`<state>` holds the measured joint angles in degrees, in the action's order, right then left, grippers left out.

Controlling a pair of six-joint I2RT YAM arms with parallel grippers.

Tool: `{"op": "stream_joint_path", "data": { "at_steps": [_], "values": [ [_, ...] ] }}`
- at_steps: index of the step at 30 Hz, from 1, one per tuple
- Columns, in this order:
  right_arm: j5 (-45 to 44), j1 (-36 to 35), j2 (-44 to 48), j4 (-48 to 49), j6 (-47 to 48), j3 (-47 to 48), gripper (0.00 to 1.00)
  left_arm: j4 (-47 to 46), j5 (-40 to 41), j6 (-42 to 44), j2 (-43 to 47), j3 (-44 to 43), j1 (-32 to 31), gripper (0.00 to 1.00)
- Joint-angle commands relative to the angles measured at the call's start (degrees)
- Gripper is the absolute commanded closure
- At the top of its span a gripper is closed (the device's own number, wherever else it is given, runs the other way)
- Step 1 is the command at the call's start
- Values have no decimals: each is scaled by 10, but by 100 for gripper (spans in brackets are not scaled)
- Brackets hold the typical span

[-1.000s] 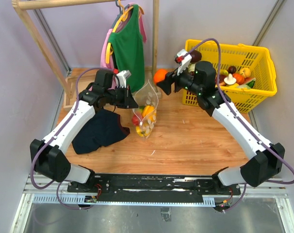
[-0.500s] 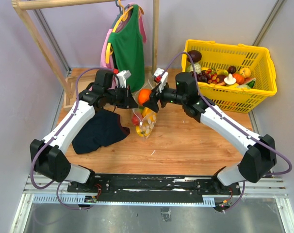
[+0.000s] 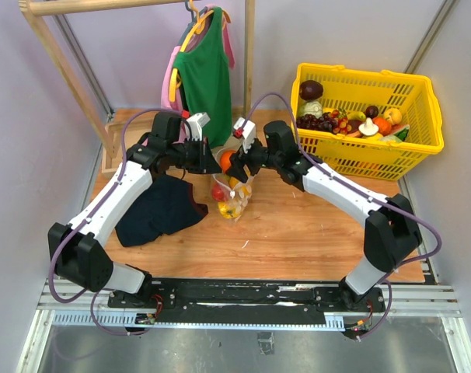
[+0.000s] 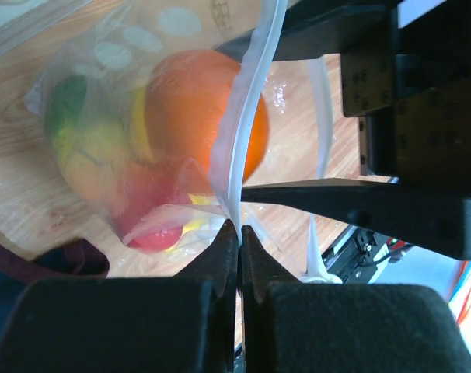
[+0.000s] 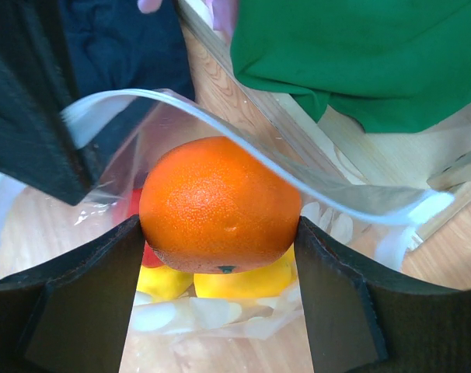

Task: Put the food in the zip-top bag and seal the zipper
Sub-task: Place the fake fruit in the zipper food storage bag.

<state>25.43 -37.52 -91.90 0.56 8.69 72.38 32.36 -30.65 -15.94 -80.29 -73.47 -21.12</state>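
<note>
The clear dotted zip-top bag [image 3: 234, 198] hangs open in the middle of the table, with red and yellow toy food [image 3: 222, 194] inside. My left gripper [image 3: 214, 163] is shut on the bag's zipper edge [image 4: 243, 132] and holds it up. My right gripper [image 3: 234, 162] is shut on an orange [image 5: 220, 203] and holds it in the bag's mouth, between the two zipper strips. In the left wrist view the orange [image 4: 193, 116] shows through the plastic above a red piece [image 4: 154, 233]. In the right wrist view yellow pieces [image 5: 235, 284] lie below the orange.
A yellow basket [image 3: 422, 144] with more toy food stands at the back right. A dark navy cloth [image 3: 162, 210] lies left of the bag. A green shirt [image 3: 204, 74] hangs from a wooden rack [image 3: 64, 58] at the back.
My right arm has swung left from the basket with the orange and lowered it into the bag's mouth. My left gripper has held the bag edge still.
</note>
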Motion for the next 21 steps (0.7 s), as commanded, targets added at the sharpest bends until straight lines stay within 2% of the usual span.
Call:
{"op": "stream_joint_path", "data": {
  "at_steps": [1,4,11,16,21],
  "values": [
    [-17,-6,-26,26,14,29,37,-12,-13,-3,16,4,4,100],
    [-32,-9,-38,41,9,29,30,-12,-13,-3,15,4,4,99],
    [-78,-18,-44,64,-3,28,8,-12,-14,-5,14,4,4,100],
    [-97,-18,-22,68,-21,21,2,-12,-13,-5,14,4,4,100],
    [-135,-19,19,29,-51,23,3,-12,-12,-6,14,4,4,100]
  ]
}}
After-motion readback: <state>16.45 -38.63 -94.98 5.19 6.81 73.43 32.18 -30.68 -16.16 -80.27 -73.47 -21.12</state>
